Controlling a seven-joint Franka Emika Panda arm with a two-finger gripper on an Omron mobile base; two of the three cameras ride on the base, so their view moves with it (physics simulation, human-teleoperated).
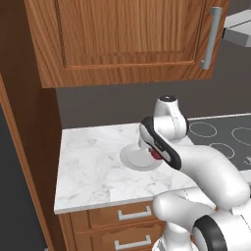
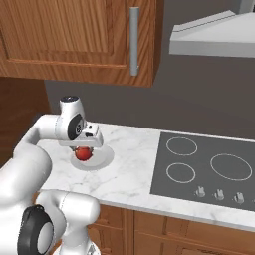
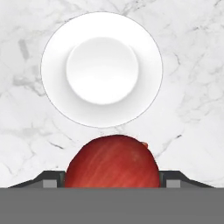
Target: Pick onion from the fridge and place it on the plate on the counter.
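The red onion sits between the fingers of my gripper, which is shut on it. It hangs just above the round light-grey plate on the marble counter. From the right base view the onion hovers over the plate under the gripper. In the left base view a sliver of onion peeks from behind my forearm, above the plate. The fridge is at the left edge of the left base view.
A black cooktop lies to the right of the plate on the counter. Wooden wall cabinets hang overhead, a range hood above the cooktop. Drawers with silver handles are under the slab. A tall wooden panel bounds the counter's left.
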